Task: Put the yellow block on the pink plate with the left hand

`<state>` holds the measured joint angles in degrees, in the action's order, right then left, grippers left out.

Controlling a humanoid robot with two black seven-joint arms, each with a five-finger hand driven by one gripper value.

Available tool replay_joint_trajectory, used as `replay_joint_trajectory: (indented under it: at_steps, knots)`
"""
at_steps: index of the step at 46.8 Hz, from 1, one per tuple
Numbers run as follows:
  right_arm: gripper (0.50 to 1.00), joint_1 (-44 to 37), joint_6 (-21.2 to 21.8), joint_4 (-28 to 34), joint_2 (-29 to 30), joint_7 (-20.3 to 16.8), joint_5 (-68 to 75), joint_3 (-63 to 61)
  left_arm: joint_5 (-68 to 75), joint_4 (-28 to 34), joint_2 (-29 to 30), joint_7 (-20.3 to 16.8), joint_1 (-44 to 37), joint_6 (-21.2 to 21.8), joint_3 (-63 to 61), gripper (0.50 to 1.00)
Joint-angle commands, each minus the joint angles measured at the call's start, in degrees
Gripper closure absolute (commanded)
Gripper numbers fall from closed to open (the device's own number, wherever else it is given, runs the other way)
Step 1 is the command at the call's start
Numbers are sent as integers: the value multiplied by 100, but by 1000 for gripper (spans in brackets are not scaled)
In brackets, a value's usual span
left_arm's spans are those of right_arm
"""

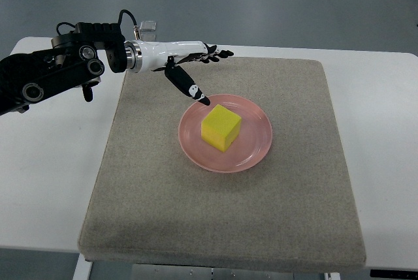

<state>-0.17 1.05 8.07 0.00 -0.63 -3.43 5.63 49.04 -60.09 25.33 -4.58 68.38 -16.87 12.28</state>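
Observation:
A yellow block (221,127) rests on the pink plate (251,153), a little left of the plate's middle. My left hand (199,68) hovers above and to the upper left of the plate, its arm reaching in from the left edge. Its fingers (215,55) are spread out and hold nothing. The thumb points down toward the plate's upper left rim, close to the block but apart from it. The right arm does not show.
The plate lies on a grey felt mat (163,195) that covers most of the white table (52,175). A small clear object (147,29) is fixed to the arm's wrist.

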Motion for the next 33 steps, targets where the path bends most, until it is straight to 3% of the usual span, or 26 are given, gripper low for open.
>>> replay_joint_trajectory:
  at_steps: [1,10,22,33]
  knots:
    - [576,0,0,1,0,1,0,0,-893,374,-19,1,0,8,2,506]
    - [576,0,0,1,0,1,0,0,-2977,1016,-63,-8,-219,-1,20,504]
    - [576,0,0,1,0,1,0,0,-4068,1464,-81,-8,-685,-89,599,504]
    - [576,0,0,1,0,1,0,-9,-4359,1728,-81,18,-1230,-818,1408,506]
